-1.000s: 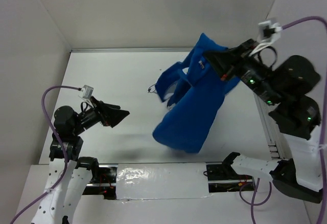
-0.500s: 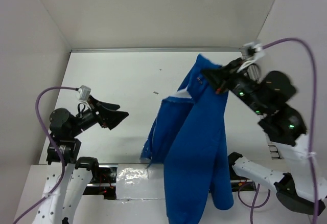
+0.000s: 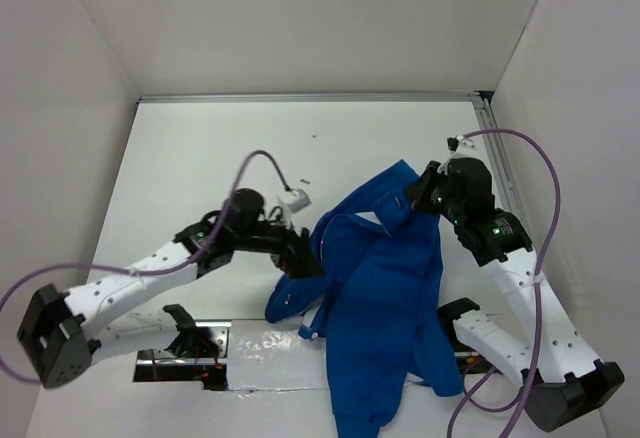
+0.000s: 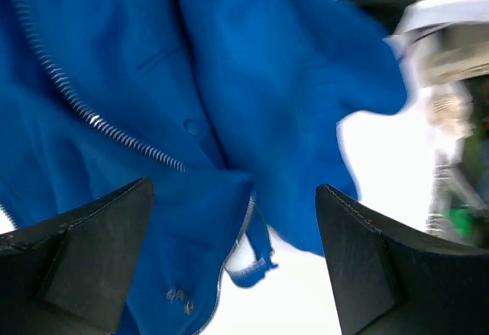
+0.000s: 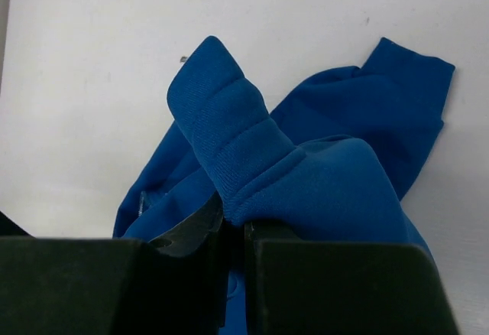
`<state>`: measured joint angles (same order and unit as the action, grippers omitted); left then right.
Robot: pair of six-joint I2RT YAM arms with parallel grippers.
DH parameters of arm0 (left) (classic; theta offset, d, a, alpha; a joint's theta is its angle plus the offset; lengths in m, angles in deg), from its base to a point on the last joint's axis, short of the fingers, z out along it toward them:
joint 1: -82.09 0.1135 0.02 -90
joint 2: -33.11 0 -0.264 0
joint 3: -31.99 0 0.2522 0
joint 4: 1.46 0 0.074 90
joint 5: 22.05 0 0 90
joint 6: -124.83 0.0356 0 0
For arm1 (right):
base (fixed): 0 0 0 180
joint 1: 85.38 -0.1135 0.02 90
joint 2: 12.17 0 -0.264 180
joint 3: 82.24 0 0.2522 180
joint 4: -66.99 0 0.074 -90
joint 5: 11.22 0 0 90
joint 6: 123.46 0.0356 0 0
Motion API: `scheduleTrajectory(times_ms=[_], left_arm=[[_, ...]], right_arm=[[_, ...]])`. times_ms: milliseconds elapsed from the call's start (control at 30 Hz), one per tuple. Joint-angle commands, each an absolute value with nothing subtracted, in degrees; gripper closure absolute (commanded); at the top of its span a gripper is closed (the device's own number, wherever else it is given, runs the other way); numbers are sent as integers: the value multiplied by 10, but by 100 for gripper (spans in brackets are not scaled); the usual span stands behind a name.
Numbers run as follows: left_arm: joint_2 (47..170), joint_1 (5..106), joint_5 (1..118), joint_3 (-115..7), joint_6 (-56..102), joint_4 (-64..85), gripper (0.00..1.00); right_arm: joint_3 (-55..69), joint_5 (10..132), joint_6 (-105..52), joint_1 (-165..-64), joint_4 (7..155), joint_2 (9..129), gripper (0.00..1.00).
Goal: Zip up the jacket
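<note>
- We see a white table (image 3: 200, 148) enclosed by pale walls (image 3: 300, 28).
- The jacket (image 3: 385, 308) lies unzipped on the table's near right part, its lower end past the near edge.
- Our right gripper (image 5: 233, 232) pinches a blue fold.
- Our left gripper (image 4: 233, 186) gapes wide over the zipper (image 4: 114, 132).
- The left wrist view is blurred, and we cannot make out the slider.
</note>
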<state>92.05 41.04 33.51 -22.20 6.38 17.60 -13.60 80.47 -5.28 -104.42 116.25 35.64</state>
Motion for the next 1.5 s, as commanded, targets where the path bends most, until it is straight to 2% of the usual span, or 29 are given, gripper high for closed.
scheduleTrajectory(times_ms=[0,167,333,400,433,467,500,533,600,733,833,1000,1100,1233,1300,1367,1467], left_arm=[[995,331,541,-287,90,229,1],[1071,329,571,-319,60,259,1],[1093,331,626,-347,31,294,2],[1093,335,635,-347,30,301,17],[1087,335,639,-345,29,299,29],[1083,335,638,-344,31,298,56],[1078,334,638,-348,31,301,69],[1063,334,642,-350,29,305,88],[1042,334,650,-358,27,316,100],[952,326,676,-384,43,314,100],[914,304,742,-453,79,315,100],[900,209,816,-661,192,298,100],[898,202,766,-751,217,279,100],[889,202,590,-818,251,228,100],[897,202,543,-861,259,216,100],[920,202,481,-915,261,214,100],[960,202,472,-978,271,216,100]], right_arm=[[-152,799,-45,-1034,1124,327,100],[-154,776,-57,-1015,1127,307,98],[-158,762,-63,-1011,1127,303,97],[-162,759,-63,-1008,1123,300,97],[-162,759,-63,-1008,1120,300,97],[-162,759,-65,-1006,1120,300,97],[-159,764,-65,-1004,1119,302,97],[-151,769,-63,-1003,1126,305,97],[-142,779,-66,-1001,1135,307,97],[-92,772,-78,-999,1134,298,100],[-27,739,-96,-1001,1128,290,100],[168,663,-142,-1005,1141,290,100],[282,629,-161,-1008,1140,293,100],[418,570,-176,-1001,1151,321,100],[479,549,-175,-994,1162,341,100],[508,546,-167,-979,1162,354,100],[522,554,-152,-961,1149,366,100]])
